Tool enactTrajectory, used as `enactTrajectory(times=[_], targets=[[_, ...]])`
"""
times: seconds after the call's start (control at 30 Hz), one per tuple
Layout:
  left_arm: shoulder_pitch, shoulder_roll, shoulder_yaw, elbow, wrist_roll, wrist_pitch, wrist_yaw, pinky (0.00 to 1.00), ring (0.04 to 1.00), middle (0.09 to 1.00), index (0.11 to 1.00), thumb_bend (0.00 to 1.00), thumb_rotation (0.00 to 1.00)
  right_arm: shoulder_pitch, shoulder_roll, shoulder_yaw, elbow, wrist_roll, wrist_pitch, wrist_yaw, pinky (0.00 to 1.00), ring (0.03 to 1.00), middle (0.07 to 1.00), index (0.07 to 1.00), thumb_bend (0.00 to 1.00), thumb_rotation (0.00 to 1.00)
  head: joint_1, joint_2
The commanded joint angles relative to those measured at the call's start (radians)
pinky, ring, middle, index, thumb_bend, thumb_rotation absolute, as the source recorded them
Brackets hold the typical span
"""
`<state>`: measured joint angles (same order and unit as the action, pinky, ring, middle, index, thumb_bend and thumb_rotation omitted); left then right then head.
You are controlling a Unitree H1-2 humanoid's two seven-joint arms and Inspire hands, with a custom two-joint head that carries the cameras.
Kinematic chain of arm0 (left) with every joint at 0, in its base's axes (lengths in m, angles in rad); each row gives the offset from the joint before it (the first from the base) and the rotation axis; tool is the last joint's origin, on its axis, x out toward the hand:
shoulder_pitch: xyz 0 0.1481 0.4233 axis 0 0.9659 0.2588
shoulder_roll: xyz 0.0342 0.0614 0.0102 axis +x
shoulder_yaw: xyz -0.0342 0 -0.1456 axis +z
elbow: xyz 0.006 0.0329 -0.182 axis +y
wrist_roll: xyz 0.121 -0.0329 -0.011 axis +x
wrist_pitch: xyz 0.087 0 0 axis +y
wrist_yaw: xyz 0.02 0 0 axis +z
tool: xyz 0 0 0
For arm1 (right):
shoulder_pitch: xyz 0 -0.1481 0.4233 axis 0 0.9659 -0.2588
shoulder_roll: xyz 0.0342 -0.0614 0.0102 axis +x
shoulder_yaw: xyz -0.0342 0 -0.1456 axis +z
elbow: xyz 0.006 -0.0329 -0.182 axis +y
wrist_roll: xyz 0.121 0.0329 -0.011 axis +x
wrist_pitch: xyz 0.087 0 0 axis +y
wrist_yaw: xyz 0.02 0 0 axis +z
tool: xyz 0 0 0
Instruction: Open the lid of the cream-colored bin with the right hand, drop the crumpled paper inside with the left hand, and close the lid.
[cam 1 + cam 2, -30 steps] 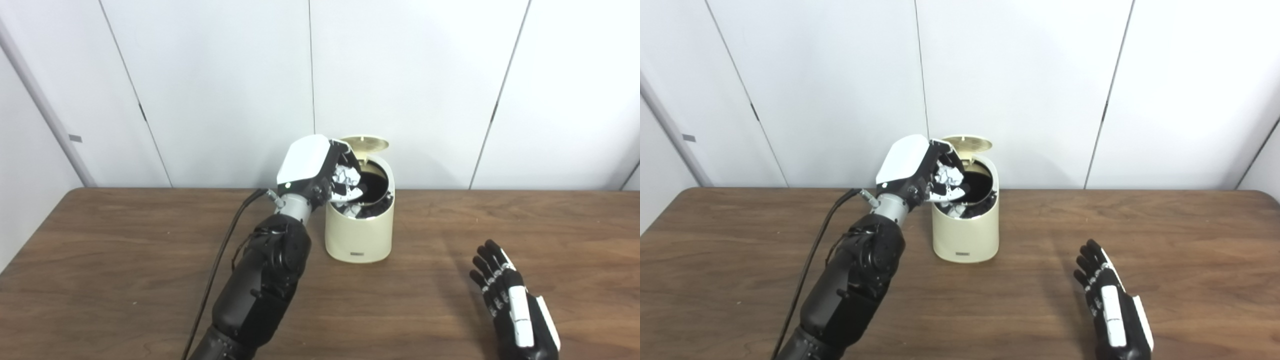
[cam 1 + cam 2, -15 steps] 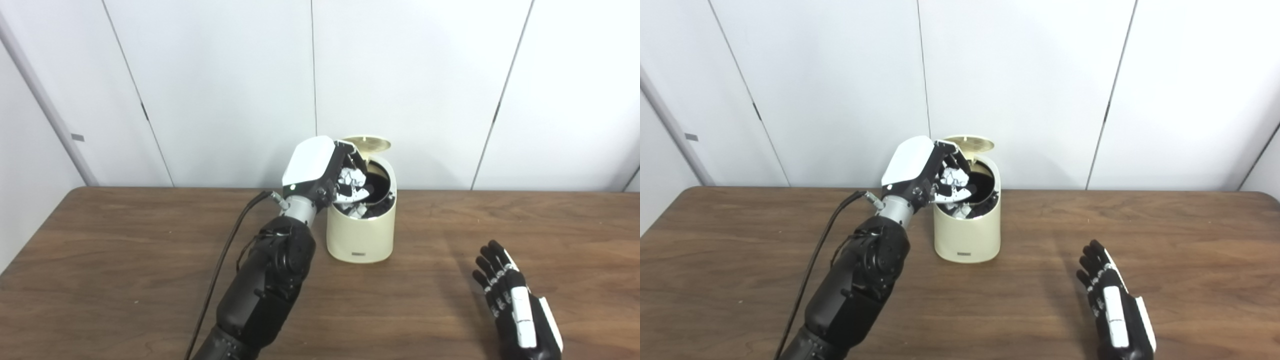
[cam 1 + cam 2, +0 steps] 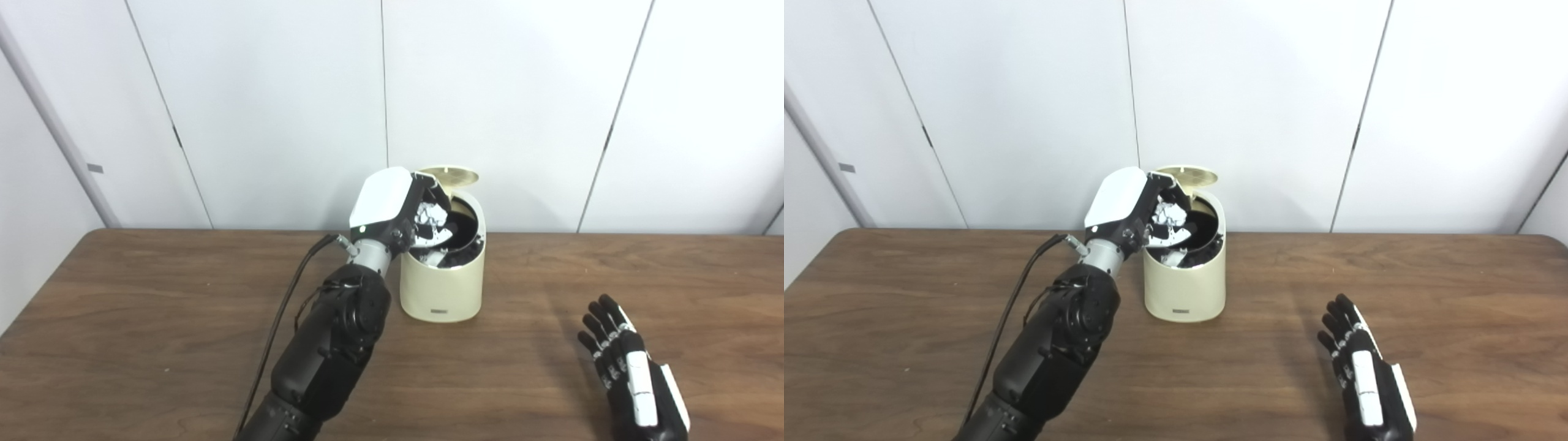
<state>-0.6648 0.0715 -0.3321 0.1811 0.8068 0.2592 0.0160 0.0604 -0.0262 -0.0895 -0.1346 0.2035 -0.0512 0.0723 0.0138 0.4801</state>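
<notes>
The desk (image 3: 153,343) is a flat slab with a dark brown wood-grain finish, set against a wall of smooth white panels (image 3: 502,110) divided by thin vertical seams.

The left arm (image 3: 331,349) has glossy black moulded shells, a bare metal wrist section, and a black cable (image 3: 278,324) running along its outer side. It rises from the bottom edge to the bin.

The cream-colored bin (image 3: 441,282) is a smooth plastic cylinder with rounded edges and a small dark label at the base of its front wall. It stands upright on the desk near the far edge. Its interior is dark.

The right robot hand (image 3: 1366,386) is black with white plates. It rests low over the desk, well apart from the bin, fingers straight and slightly spread, holding nothing.

The left robot hand (image 3: 398,208) has a smooth white back shell and black fingers. It is positioned over the left part of the bin's opening, fingers curled around the crumpled paper.

The lid (image 3: 450,176) is a thin round cream disc, hinged at the rear rim and standing raised behind the opening.

The crumpled paper (image 3: 429,215) is a white, creased, irregular wad held above the bin's mouth.
</notes>
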Motion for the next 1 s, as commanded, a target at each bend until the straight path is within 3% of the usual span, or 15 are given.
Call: enactTrajectory(times=[0.0,0.03,0.1,0.17,0.3,0.5,0.53,0.57,0.63,0.87,0.97], targets=[[-0.045,0.008,-0.025,-0.020,0.040,0.021,-0.025,0.34,0.482,0.573,0.472,0.47,0.00,0.026,0.014,0.004,0.032,0.006,-0.030,0.003,0.91,0.934,0.930,0.929,0.46,0.85,0.001,0.002],[-0.046,0.012,-0.034,-0.026,0.053,0.034,-0.038,0.40,0.537,0.536,0.479,0.50,0.00,0.025,0.014,0.004,0.034,0.007,-0.032,0.003,0.91,0.932,0.929,0.928,0.47,0.85,0.001,0.002],[-0.048,0.015,-0.044,-0.037,0.065,0.056,-0.066,0.48,0.608,0.641,0.487,0.52,0.04,0.022,0.013,0.005,0.039,0.004,-0.038,0.005,0.91,0.929,0.927,0.928,0.47,0.85,0.003,0.003],[-0.051,0.015,-0.046,-0.045,0.065,0.079,-0.097,0.45,0.587,0.649,0.489,0.52,0.04,0.022,0.012,0.006,0.041,0.004,-0.041,0.007,0.92,0.929,0.926,0.929,0.47,0.85,0.006,0.002],[-0.053,0.015,-0.050,-0.062,0.069,0.112,-0.137,0.32,0.444,0.544,0.493,0.52,0.05,0.023,0.016,0.009,0.040,0.000,-0.038,0.004,0.93,0.933,0.927,0.932,0.47,0.86,0.008,0.003],[-0.050,0.019,-0.046,-0.073,0.054,0.105,-0.143,0.37,0.501,0.593,0.494,0.52,0.05,0.017,0.026,0.009,0.049,-0.002,-0.041,-0.005,0.92,0.913,0.903,0.915,0.46,0.85,0.003,0.000],[-0.050,0.019,-0.046,-0.073,0.050,0.102,-0.144,0.38,0.520,0.607,0.560,0.74,0.02,0.016,0.028,0.008,0.050,-0.002,-0.041,-0.007,0.92,0.913,0.900,0.915,0.46,0.85,0.003,-0.001],[-0.051,0.020,-0.046,-0.073,0.047,0.101,-0.145,0.39,0.533,0.622,0.597,0.85,0.01,0.015,0.030,0.008,0.050,-0.002,-0.042,-0.008,0.92,0.912,0.899,0.914,0.46,0.85,0.002,-0.001],[-0.052,0.020,-0.047,-0.074,0.043,0.101,-0.147,0.41,0.540,0.629,0.634,0.95,0.00,0.014,0.031,0.007,0.052,-0.003,-0.044,-0.009,0.92,0.912,0.897,0.915,0.45,0.86,0.002,0.000],[-0.055,0.021,-0.043,-0.089,0.033,0.106,-0.155,0.47,0.583,0.655,0.645,0.96,0.00,0.016,0.031,0.007,0.048,-0.005,-0.043,-0.009,0.91,0.905,0.889,0.917,0.46,0.85,0.000,0.009],[-0.052,0.020,-0.039,-0.096,0.030,0.108,-0.156,0.42,0.543,0.640,0.660,0.95,0.00,0.018,0.031,0.009,0.046,-0.008,-0.045,-0.009,0.91,0.905,0.888,0.916,0.46,0.87,0.000,0.009]])
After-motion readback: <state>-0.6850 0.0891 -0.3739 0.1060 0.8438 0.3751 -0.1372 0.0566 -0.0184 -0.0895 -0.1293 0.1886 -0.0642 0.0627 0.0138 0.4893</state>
